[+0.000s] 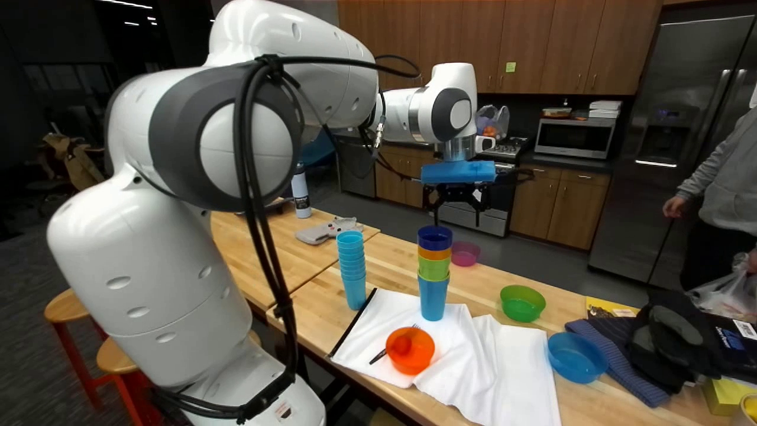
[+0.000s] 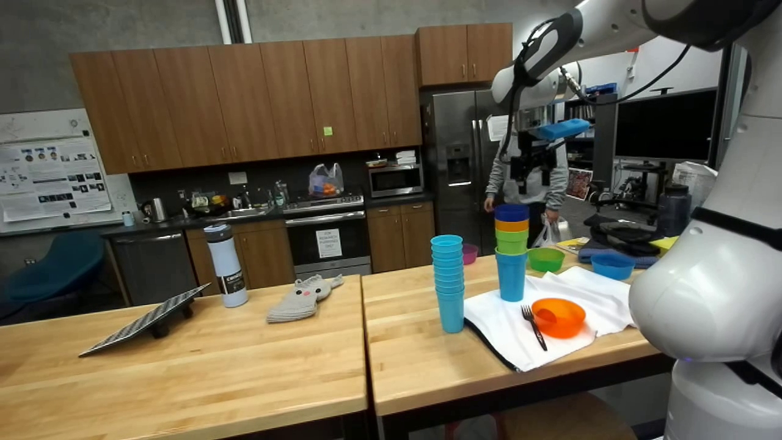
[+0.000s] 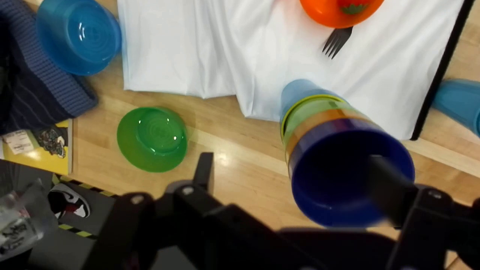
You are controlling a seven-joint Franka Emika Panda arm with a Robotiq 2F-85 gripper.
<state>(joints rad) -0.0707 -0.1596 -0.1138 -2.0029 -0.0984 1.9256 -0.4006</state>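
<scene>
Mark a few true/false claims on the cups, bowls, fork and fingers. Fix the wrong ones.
1. The dark blue cup tops the multicolored stack. True.
2. The fingers grip that cup. False: they stand open, holding nothing, the stack below them.
3. The green bowl sits on the wooden table, off the white cloth. True.
4. The fork lies inside the orange bowl. False: it lies on the white cloth.
5. The light blue stack stands on the white cloth. False: it is on the wooden table.
6. A red item lies in the orange bowl. True.
</scene>
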